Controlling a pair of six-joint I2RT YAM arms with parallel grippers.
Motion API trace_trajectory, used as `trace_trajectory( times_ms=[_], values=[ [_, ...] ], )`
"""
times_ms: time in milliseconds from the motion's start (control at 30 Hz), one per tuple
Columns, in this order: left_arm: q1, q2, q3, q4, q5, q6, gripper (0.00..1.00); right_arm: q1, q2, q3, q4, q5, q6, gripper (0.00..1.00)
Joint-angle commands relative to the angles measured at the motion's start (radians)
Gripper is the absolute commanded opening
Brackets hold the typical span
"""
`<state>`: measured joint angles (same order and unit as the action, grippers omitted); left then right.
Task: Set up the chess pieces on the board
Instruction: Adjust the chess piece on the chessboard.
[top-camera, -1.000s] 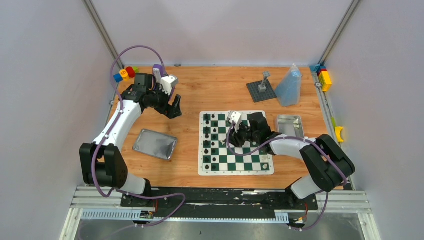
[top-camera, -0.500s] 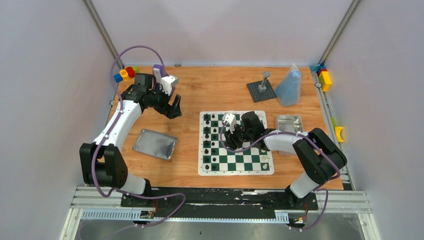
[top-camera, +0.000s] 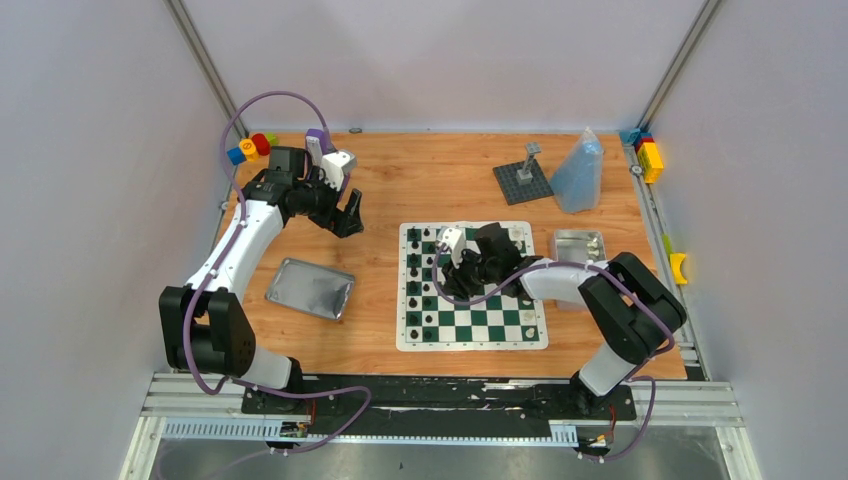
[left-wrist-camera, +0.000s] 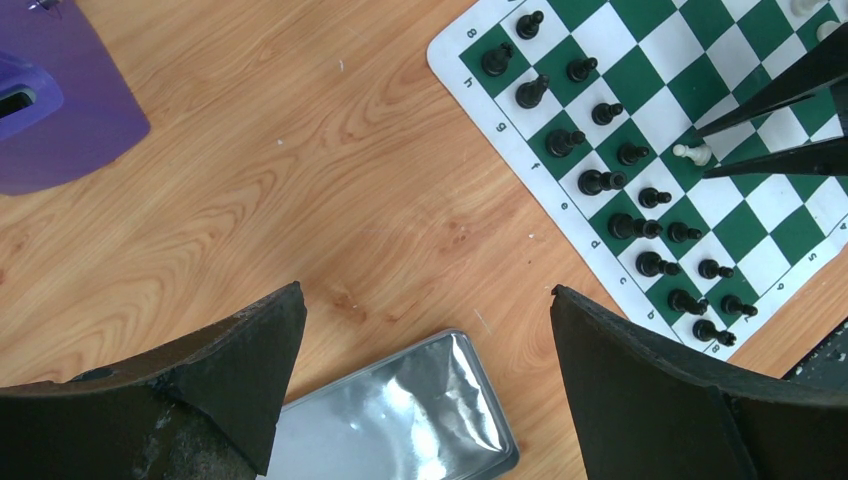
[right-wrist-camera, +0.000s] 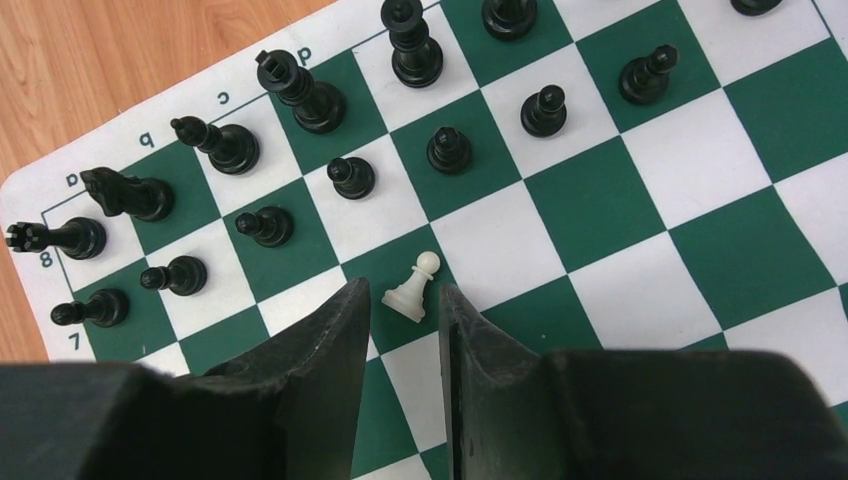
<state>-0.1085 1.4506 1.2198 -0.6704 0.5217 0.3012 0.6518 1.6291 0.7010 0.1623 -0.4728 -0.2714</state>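
Right gripper (right-wrist-camera: 402, 300) hangs low over the chess board (right-wrist-camera: 600, 200), fingers narrowed around a white pawn (right-wrist-camera: 412, 283) beside the black pawns (right-wrist-camera: 450, 150); whether it pinches cannot be told. Left gripper (left-wrist-camera: 422, 295), spread wide, hovers over the wooden table (left-wrist-camera: 300, 150), apparently keeping clear.

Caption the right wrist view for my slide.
Right end effector poised over the board, white pawn between its fingertips, black pieces ranked beyond.

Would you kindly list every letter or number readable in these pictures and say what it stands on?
"a" to "h": board border, left wrist view.
"8" and "7": same border, right wrist view.
Blocks: too small to read.
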Motion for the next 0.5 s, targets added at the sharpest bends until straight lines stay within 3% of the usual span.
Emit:
trace_trajectory(
  times_ms=[0,467],
  values=[
    [0.004,-0.016,0.016,0.008,0.005,0.015,1.0,0.014,0.025,0.044,0.007,0.036,0.021,0.32],
    [0.006,-0.016,0.012,0.007,0.005,0.021,1.0,0.025,0.026,0.056,-0.018,0.08,0.015,0.14]
  ],
)
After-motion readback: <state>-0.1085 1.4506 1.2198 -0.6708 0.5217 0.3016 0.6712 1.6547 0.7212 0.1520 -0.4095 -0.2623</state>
